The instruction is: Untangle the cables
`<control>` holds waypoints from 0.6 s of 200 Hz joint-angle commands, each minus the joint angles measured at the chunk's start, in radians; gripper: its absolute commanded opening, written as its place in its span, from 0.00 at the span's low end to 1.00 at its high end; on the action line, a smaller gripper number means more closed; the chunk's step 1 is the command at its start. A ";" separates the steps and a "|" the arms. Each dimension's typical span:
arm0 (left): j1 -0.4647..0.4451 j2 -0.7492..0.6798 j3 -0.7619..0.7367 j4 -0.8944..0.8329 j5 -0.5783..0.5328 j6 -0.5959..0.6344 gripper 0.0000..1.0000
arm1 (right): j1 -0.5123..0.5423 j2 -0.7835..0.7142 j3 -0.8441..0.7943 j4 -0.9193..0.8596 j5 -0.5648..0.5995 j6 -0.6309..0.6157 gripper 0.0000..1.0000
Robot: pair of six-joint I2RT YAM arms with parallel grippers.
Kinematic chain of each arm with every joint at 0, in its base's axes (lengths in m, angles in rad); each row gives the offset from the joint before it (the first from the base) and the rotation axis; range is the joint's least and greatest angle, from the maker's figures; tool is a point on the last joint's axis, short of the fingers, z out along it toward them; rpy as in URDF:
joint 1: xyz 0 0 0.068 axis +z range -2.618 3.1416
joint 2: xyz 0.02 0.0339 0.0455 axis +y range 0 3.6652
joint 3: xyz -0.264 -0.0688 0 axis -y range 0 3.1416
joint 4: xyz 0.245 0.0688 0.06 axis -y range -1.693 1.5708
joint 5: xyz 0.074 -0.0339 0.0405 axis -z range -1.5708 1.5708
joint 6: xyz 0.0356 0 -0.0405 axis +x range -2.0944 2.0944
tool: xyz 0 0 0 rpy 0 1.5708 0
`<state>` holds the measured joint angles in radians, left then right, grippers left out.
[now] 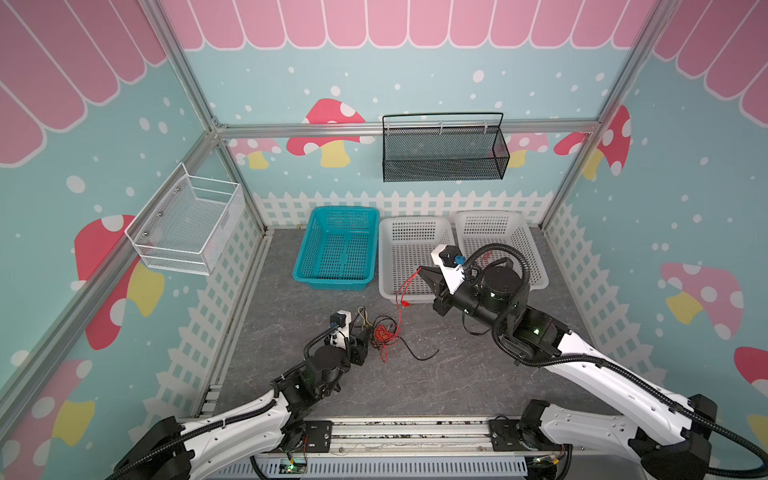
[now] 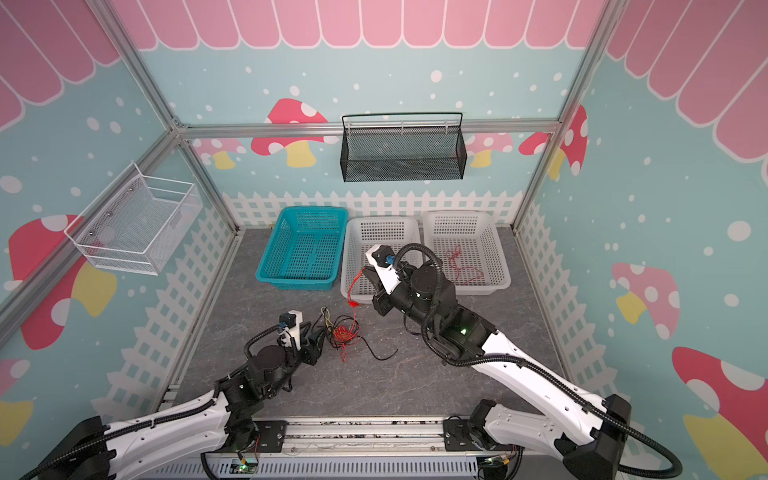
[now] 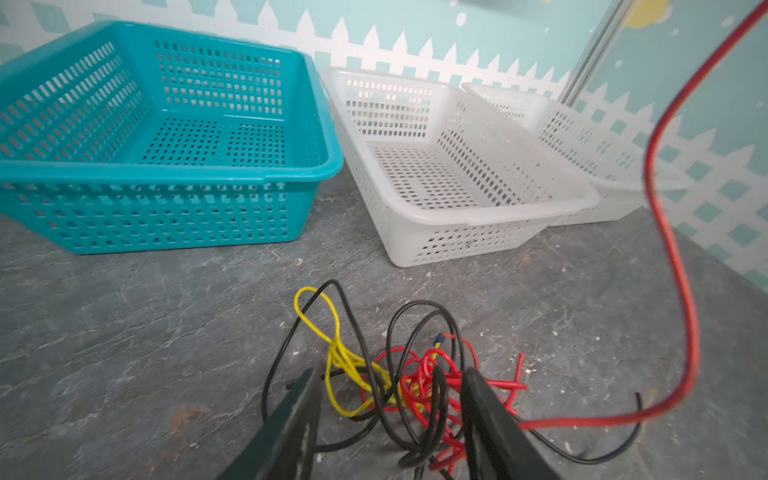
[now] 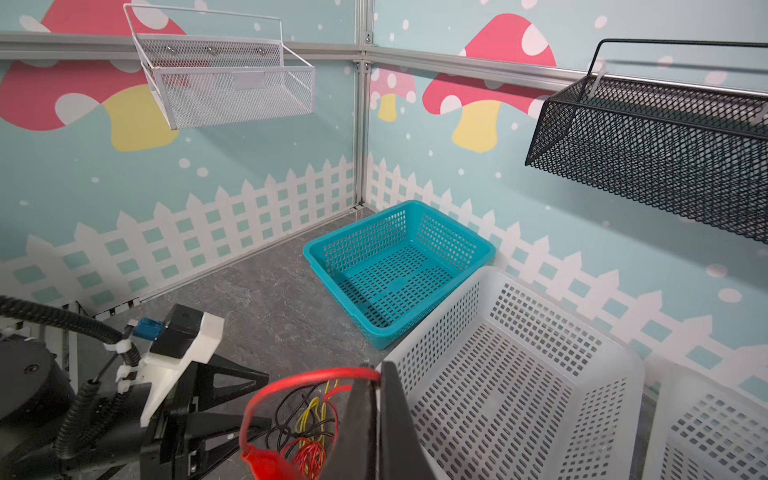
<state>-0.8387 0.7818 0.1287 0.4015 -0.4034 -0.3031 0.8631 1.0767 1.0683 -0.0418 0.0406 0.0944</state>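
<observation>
While the right tool [image 1: 420, 270] is clamped on a red cable [image 1: 399, 297] and holds it raised at centre right of a top view, near the middle white basket [image 1: 382, 257], the rest of the cables [image 1: 384, 332] sit knotted on the grey tabletop [image 1: 415, 386] at lower centre. That red cable drops from the grip in a slack curve into the knot. The left tool [image 3: 388, 376] is open. Its 2 fingers stand either side of the knot in the left wrist view, where a yellow cable [image 3: 337, 353] and a black cable [image 3: 440, 399] loop through tight red coils. A teal basket [image 1: 332, 282] lies to the upper left of the knot. 1 more red strand [image 2: 456, 259] lies in the far white basket [image 2: 478, 289] at centre right.

The step in hand looks like drawing the red cable free. To do it well, the left tool should probably close low on the yellow and black loops, not the red, to pin them down while the right tool lifts slowly away. A fast pull would likely drag the whole knot up or cinch it.
</observation>
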 commanded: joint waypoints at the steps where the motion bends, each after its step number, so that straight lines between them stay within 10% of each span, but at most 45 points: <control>1: 0.004 -0.054 -0.011 -0.021 0.075 0.039 0.58 | -0.002 0.016 0.036 -0.013 0.006 -0.006 0.00; 120: -0.021 0.065 0.036 0.028 0.348 0.197 0.61 | -0.003 0.067 0.081 -0.040 0.017 0.008 0.00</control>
<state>-0.8455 0.8009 0.1284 0.4149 -0.0990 -0.1497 0.8631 1.1275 1.1179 -0.0704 0.0540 0.0990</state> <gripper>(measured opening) 0.610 0.044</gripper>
